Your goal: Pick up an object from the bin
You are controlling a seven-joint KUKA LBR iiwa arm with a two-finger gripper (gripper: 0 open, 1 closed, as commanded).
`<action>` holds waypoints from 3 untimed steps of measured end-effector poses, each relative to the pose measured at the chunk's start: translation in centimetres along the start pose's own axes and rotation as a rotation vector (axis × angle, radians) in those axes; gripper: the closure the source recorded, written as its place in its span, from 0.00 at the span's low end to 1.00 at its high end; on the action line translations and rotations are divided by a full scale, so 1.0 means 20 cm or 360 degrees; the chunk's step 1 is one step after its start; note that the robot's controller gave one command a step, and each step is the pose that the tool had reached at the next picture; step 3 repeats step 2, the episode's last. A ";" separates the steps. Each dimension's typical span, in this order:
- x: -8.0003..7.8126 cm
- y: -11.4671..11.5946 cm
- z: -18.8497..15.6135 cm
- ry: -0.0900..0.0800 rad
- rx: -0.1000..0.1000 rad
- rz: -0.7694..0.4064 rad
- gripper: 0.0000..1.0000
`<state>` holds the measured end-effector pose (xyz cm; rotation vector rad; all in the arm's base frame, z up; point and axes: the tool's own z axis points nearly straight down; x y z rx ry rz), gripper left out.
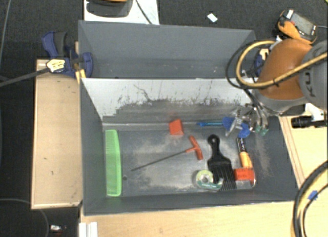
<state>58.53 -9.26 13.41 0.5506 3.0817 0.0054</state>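
Observation:
My gripper [254,117] hangs low at the bin's right wall, near the back, under the arm's orange cover. Just left of it and partly under it lies a blue pen-like tool [218,124] with a blue lump at its right end; whether they touch I cannot tell. Right below the gripper an orange and black tool [244,160] points toward the front, ending in a red block. A black comb brush [219,162] lies beside that tool.
A clear tape roll [205,179] sits at the brush's front end. A thin rod with an orange handle [193,147] lies mid-bin, a small red block [176,127] behind it. A green comb [113,162] runs along the left wall.

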 end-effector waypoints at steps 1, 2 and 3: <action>-0.01 0.00 -0.06 -0.0011 -0.0002 -0.0003 1.00; -0.01 0.00 -0.07 -0.0012 -0.0002 -0.0004 1.00; -0.01 0.00 -0.07 -0.0012 -0.0002 -0.0004 1.00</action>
